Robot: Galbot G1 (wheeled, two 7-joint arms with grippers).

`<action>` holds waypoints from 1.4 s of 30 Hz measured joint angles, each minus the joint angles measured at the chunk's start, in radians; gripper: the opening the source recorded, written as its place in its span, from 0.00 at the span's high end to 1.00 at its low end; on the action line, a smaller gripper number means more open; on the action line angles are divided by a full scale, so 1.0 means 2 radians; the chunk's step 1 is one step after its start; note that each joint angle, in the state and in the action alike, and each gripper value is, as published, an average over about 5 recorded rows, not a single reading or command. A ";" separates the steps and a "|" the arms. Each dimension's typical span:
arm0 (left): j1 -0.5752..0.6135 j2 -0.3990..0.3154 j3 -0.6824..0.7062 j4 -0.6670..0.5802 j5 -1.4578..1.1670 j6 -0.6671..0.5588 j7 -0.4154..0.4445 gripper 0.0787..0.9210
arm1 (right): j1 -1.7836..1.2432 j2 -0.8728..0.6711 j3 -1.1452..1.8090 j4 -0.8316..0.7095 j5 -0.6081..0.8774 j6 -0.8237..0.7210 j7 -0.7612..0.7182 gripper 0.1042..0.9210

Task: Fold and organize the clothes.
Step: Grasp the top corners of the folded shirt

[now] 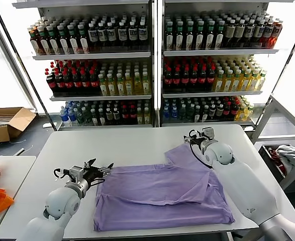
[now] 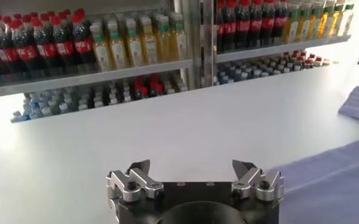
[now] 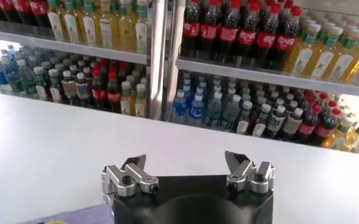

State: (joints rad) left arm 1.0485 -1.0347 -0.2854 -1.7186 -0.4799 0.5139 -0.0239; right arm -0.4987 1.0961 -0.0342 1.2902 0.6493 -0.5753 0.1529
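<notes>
The lavender shirt [image 1: 162, 196] lies spread on the white table [image 1: 127, 145]. The left gripper [image 1: 98, 173] hovers released, empty, just beside its left edge; the right gripper [image 1: 200, 136], also spread and empty, hangs over its far sleeve.

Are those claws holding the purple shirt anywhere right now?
No, nothing is held. The left gripper is open at the T-shirt's left edge, and the right gripper is open over its far sleeve; both sets of jaws are empty.
</notes>
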 measured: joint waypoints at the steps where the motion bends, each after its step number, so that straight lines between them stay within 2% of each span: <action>1: 0.000 -0.001 0.001 0.001 0.001 0.001 0.000 0.12 | -0.004 0.002 0.002 -0.001 -0.001 0.000 -0.001 0.12; 17: 0.003 -0.003 0.004 0.024 0.004 0.002 0.000 0.12 | -0.039 0.030 0.026 -0.012 -0.019 0.006 -0.004 0.12; 21: 0.006 -0.002 0.006 0.025 0.004 0.002 0.000 0.20 | -0.047 0.030 0.027 -0.008 -0.023 0.006 -0.004 0.14; 25: 0.009 -0.002 0.009 0.025 0.006 0.002 0.000 0.33 | -0.056 0.030 0.029 -0.002 -0.026 0.007 -0.003 0.25; 42: 0.021 -0.006 0.013 0.008 0.010 -0.008 0.002 0.92 | -0.095 0.018 0.047 0.033 -0.029 0.011 0.006 0.86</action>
State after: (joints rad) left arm 1.0913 -1.0469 -0.2604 -1.7024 -0.4599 0.4981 -0.0195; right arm -0.6879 1.1318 0.0606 1.3559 0.5905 -0.5524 0.1648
